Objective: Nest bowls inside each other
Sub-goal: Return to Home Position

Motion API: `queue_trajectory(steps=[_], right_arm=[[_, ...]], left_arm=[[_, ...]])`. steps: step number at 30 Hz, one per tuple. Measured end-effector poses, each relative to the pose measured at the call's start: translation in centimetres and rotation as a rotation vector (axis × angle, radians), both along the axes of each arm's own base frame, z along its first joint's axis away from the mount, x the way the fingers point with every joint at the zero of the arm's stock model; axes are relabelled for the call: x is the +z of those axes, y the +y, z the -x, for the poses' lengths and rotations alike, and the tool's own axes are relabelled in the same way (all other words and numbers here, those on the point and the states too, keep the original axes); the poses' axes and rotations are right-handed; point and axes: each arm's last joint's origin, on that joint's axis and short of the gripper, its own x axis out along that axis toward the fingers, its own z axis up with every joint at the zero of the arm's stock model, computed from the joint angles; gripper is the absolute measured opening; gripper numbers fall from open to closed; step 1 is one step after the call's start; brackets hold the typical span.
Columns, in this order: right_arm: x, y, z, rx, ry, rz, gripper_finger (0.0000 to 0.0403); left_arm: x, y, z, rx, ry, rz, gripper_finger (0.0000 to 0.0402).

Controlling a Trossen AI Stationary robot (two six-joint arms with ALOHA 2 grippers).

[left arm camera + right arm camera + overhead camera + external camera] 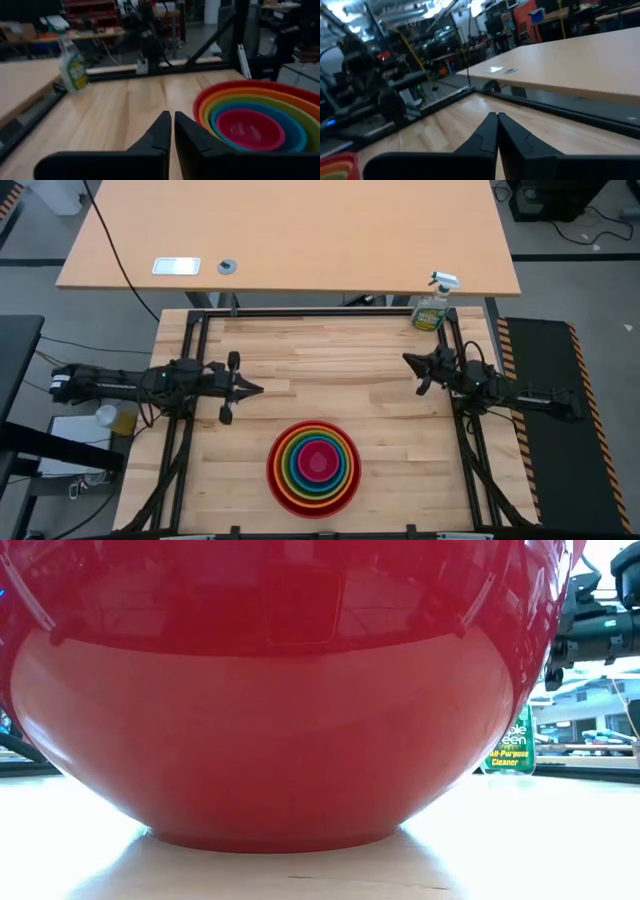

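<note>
The bowls (pixel 314 467) sit nested near the table's near edge: red outermost, then orange, yellow-green, blue, and pink (pixel 317 462) in the middle. The red bowl (pixel 270 710) fills the low view, resting on its base. In the left wrist view the stack (pixel 255 122) lies ahead of the fingers, to one side. My left gripper (pixel 258 390) is shut at the table's left, above the wood and empty. My right gripper (pixel 408 361) is shut at the table's right, also empty.
A green spray bottle (pixel 434 305) stands at the table's far right corner. A larger desk (pixel 290 235) with a white card (pixel 176 266) and a small round disc (pixel 228 266) lies beyond the far edge. Bare wood spans the table's middle and far part.
</note>
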Motion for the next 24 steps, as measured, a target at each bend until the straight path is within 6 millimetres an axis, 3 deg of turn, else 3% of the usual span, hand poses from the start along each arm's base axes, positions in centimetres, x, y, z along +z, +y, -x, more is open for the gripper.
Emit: queue_trajectory(steps=[6, 13, 24], right_arm=[[0.2, 0.0, 0.0, -0.01, -0.024, -0.007, 0.002], [0.2, 0.0, 0.0, -0.01, -0.024, -0.009, 0.002], [0.2, 0.0, 0.0, -0.008, -0.021, -0.005, 0.0019]], left_arm=[[-0.4, 0.0, 0.5, 0.033, 0.051, 0.004, 0.0018], [0.4, 0.0, 2.2, 0.039, -0.025, 0.027, 0.0017], [-1.9, -1.2, 3.3, -0.097, -0.098, 0.119, 0.0017]])
